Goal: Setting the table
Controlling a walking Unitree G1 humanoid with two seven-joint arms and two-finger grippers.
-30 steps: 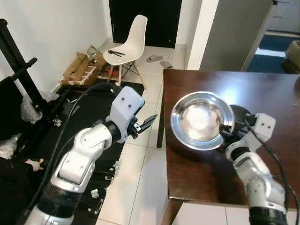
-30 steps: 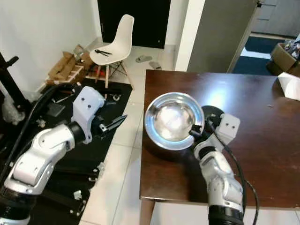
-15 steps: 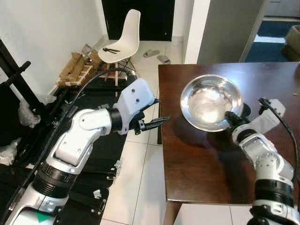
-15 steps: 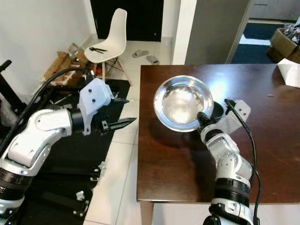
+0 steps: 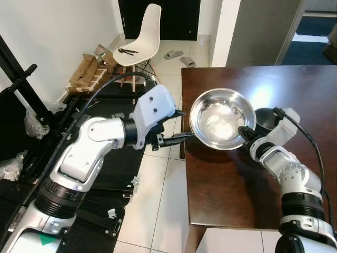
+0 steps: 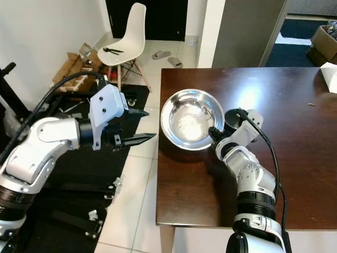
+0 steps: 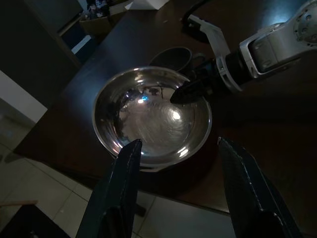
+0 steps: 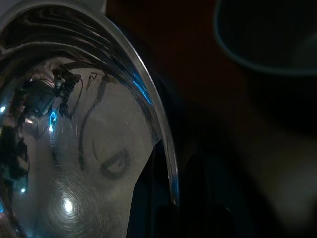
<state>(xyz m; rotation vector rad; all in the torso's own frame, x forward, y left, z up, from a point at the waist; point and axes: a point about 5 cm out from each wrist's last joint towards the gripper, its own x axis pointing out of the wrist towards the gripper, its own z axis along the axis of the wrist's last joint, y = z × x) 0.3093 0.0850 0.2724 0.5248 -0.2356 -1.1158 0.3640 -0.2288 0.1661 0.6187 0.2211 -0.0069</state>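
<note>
Plainly, the bowl (image 5: 218, 125) is pinched at its rim by the right gripper (image 5: 243, 133) and held tilted over the table (image 5: 237, 200) near its left edge. A slip (the grip covers little rim) could drop it to the floor (image 5: 158, 211). The left gripper (image 5: 176, 138), fingers apart, is poised just beside it. Beyond, a cup (image 6: 233, 118) is passed closely; open tabletop lies further right.

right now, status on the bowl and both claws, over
Right claw shut on round stainless steel bowl, held at its rim over dark wooden table. Left claw open, off table edge. Dark cup sits right of bowl.
</note>
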